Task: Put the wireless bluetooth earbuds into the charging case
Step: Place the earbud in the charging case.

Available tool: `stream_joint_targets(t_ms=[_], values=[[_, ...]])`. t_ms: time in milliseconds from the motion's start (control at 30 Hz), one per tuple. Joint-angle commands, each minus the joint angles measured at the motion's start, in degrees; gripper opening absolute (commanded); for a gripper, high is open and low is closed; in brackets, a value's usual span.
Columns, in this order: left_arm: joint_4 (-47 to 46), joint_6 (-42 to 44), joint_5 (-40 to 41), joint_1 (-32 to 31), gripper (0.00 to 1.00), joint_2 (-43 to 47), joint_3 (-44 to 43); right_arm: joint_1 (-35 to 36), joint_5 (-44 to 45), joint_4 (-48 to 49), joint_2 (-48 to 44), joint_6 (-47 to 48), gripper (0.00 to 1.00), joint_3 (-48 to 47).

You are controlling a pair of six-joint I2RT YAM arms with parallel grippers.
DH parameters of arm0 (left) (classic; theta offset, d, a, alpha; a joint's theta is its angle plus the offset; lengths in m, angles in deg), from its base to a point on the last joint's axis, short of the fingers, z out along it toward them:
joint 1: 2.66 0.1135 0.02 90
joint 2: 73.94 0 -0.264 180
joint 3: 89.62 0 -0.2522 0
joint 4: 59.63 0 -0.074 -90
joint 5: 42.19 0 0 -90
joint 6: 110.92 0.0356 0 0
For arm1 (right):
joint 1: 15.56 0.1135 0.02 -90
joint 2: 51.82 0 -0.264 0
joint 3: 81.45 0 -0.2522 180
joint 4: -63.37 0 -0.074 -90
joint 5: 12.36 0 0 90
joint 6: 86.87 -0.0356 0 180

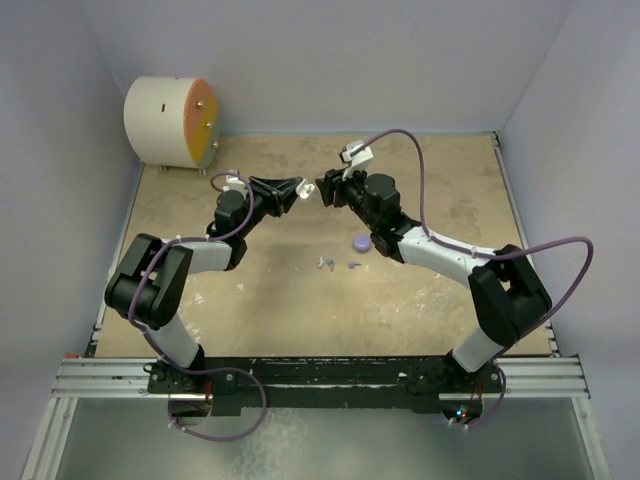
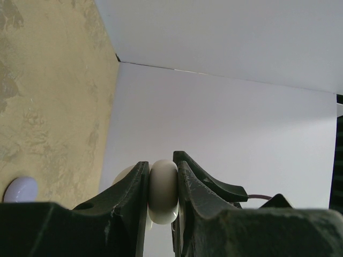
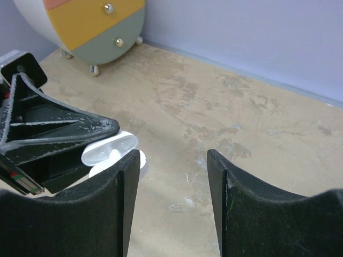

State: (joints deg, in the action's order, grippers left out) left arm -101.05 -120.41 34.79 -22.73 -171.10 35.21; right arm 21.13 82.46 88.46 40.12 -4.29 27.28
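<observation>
Steadiness first: left gripper [image 1: 299,190] pinches the white case half [image 2: 163,193]; right gripper [image 3: 172,155], fingers spread, should fetch earbuds [image 1: 325,263] gently.

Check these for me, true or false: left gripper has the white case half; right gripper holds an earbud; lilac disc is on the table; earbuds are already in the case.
1. The left gripper is shut on the white case half. True.
2. The right gripper holds an earbud. False: it is open with nothing between its fingers.
3. The lilac disc lies on the table. True.
4. The earbuds sit in the case. False: one is in the case, the others lie loose on the table near the lilac disc.
</observation>
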Motion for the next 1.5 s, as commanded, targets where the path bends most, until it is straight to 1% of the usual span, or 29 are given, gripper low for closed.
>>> stream_joint_targets(t_ms=[0, 733, 1467], values=[[-3.03, -0.08, -0.08, -0.30, 0.00, 1.96, -1.11, -0.10, 0.27, 0.73, 1.22, -0.74, 0.55, -2.68], [-2.31, 0.30, -0.62, -0.32, 0.00, 2.09, -1.91, -0.07, -2.71, 2.90, 4.36, -0.60, 0.56, -3.92], [-3.16, 0.00, -0.74, -0.32, 0.00, 0.38, -2.61, -0.10, -5.97, 6.15, 3.33, 2.62, 0.55, -2.87]])
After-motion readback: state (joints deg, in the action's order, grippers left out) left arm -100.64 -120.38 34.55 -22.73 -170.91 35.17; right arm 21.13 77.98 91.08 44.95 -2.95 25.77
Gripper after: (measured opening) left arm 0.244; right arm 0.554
